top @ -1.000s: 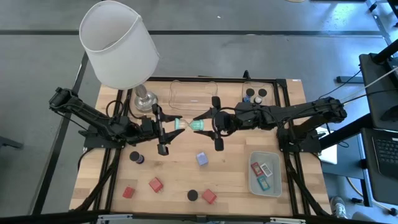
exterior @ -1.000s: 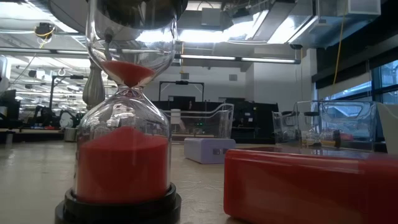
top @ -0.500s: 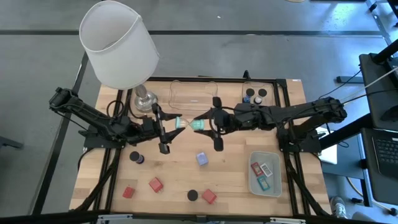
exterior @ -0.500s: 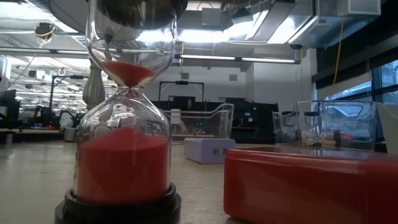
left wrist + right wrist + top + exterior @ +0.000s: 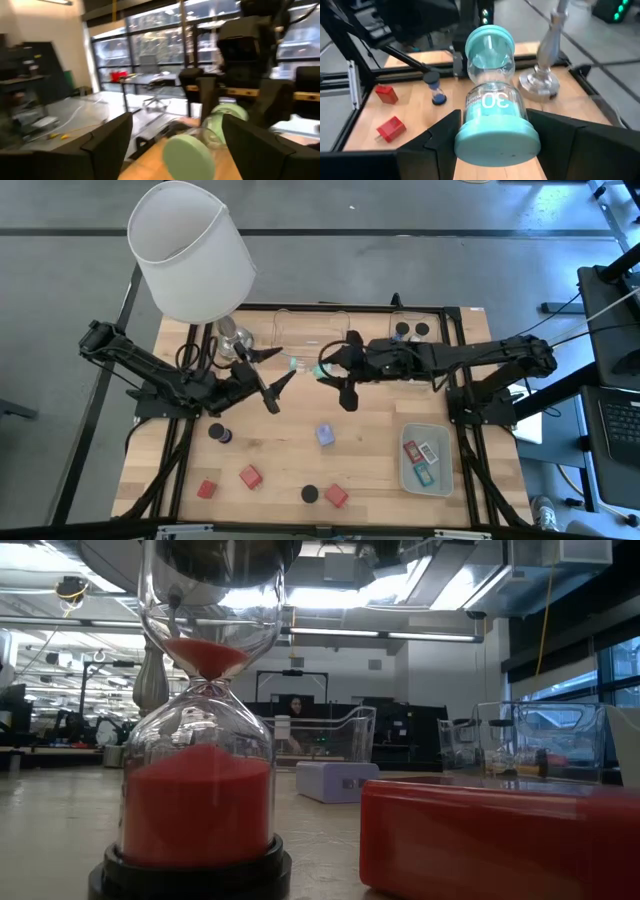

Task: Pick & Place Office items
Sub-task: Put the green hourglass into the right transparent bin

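A teal sand timer (image 5: pixel 304 365) marked 30 lies level in the air above the table's middle. My right gripper (image 5: pixel 322 368) is shut on its right end. My left gripper (image 5: pixel 285 363) stands open just left of it; in the left wrist view the timer's pale end cap (image 5: pixel 187 156) shows between the spread fingers (image 5: pixel 107 145), untouched. Loose on the near part of the table are a small dark timer (image 5: pixel 218 433), a lavender cube (image 5: pixel 324 435), three red blocks (image 5: pixel 250 476) and a black cylinder (image 5: pixel 310 494). My right gripper pinches the timer between its two fingers (image 5: pixel 437 137) at the end cap (image 5: pixel 470 142) nearest the wrist. It comes in level from the table's right side, the fingers lying along the timer. The timer sticks out past the fingertips, level and clear of the table.
A white-shaded lamp (image 5: pixel 195 250) stands at the far left, its metal base (image 5: pixel 232 340) close behind my left gripper. Clear trays (image 5: pixel 311 330) line the far edge, one holding black cylinders (image 5: pixel 410 330). A pale-green tray (image 5: pixel 408 475) with flat rectangles sits near right.
My left gripper has opened wide, let go of the timer's left end and moved a little toward the table's far edge. My right gripper keeps the timer and has carried it slightly toward the far edge.
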Available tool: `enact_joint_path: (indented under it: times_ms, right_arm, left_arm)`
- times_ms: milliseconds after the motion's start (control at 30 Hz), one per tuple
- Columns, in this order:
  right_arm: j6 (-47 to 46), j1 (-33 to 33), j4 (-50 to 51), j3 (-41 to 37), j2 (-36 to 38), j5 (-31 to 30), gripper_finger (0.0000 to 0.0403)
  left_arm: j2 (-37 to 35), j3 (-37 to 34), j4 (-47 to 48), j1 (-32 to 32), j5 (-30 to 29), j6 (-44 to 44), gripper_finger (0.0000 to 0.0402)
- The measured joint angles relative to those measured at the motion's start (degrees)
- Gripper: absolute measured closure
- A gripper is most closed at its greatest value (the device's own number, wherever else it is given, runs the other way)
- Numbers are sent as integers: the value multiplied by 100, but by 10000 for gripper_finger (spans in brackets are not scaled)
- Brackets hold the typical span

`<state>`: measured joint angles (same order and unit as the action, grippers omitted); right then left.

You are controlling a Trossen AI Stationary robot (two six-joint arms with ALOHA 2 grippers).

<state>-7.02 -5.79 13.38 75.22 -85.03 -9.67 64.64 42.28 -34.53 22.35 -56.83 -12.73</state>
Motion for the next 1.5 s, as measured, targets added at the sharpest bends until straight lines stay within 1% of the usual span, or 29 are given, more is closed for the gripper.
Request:
enact_joint_path:
  times_ms: [133,200,267,333,467,567,633,767,833,933,1067,1200,1300,1400,1500]
  right_arm:
    - [-330,209,750,0,59,0,203]
    - [-623,341,1358,0,124,0,203]
    - [-947,473,2012,0,202,-19,203]
    - [-1240,583,2743,0,289,-208,200]
    - [-1841,752,4341,1,423,-788,198]
    - [-2394,878,5596,0,442,-1027,202]
    - [-2736,970,6408,0,439,-1080,202]
    - [-3256,1139,7259,0,417,-1267,201]
    - [-3321,1220,7455,0,417,-1353,201]
    - [-3304,1398,7415,-65,420,-1367,201]
    - [-3266,1714,7339,-402,417,-1308,200]
    - [-2955,1970,6882,-858,416,-857,200]
    - [-2642,2135,6450,-1192,413,-419,200]
    - [-2438,2297,6245,-1496,414,-12,200]
    - [-2355,2414,6239,-1707,415,113,200]
  left_arm:
    - [0,0,5,0,-548,-4,83]
    - [0,0,30,0,-792,-4,83]
    - [0,0,157,0,-913,-1,85]
    - [0,0,308,0,-966,69,85]
    - [0,0,723,0,-970,429,86]
    - [0,0,1039,0,-970,670,86]
    - [0,0,1198,0,-971,823,86]
    - [0,0,1506,0,-967,1045,86]
    - [0,0,1648,0,-967,1094,86]
    - [0,0,1876,0,-965,1346,86]
    - [0,0,2213,0,-962,1655,86]
    - [0,0,2428,0,-960,1801,86]
    - [0,0,2449,0,-960,1801,86]
    - [0,0,2449,0,-958,1801,86]
    - [0,0,2449,0,-958,1801,86]
